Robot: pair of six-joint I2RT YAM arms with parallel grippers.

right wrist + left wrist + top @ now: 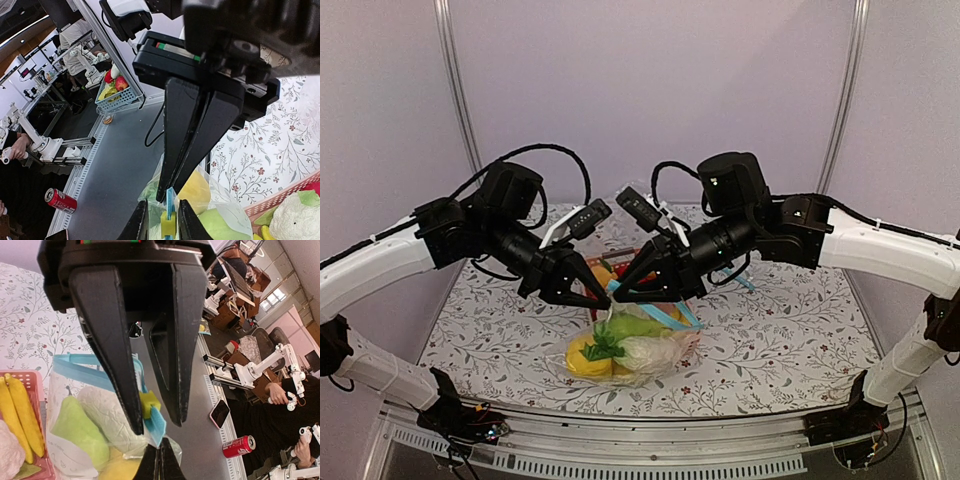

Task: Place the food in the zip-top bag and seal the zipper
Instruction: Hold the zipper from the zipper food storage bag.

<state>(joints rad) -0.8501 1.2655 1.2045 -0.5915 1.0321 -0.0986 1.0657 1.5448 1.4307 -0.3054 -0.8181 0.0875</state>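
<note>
Bag: zip-top bag [650, 355] hung above the counter [770, 340], near-middle, with its mouth edge raised.
Food: green fruit [80, 427], yellow lemon [585, 355] and white piece [107, 410] sat inside the bag.
Left pincer [159, 455]: together, clamped on the zipper [85, 371].
Right pincer [163, 210]: slightly apart, straddling the zipper's yellow slider [168, 223].

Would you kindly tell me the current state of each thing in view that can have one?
left gripper: jaws shut on the end of the zipper.
right gripper: jaws open, straddling the yellow slider.
zipper: slider at one end; whether it is sealed is unclear.
zip-top bag: hanging above the table, filled.
food: inside the bag.
pink basket: holds bananas.
</note>
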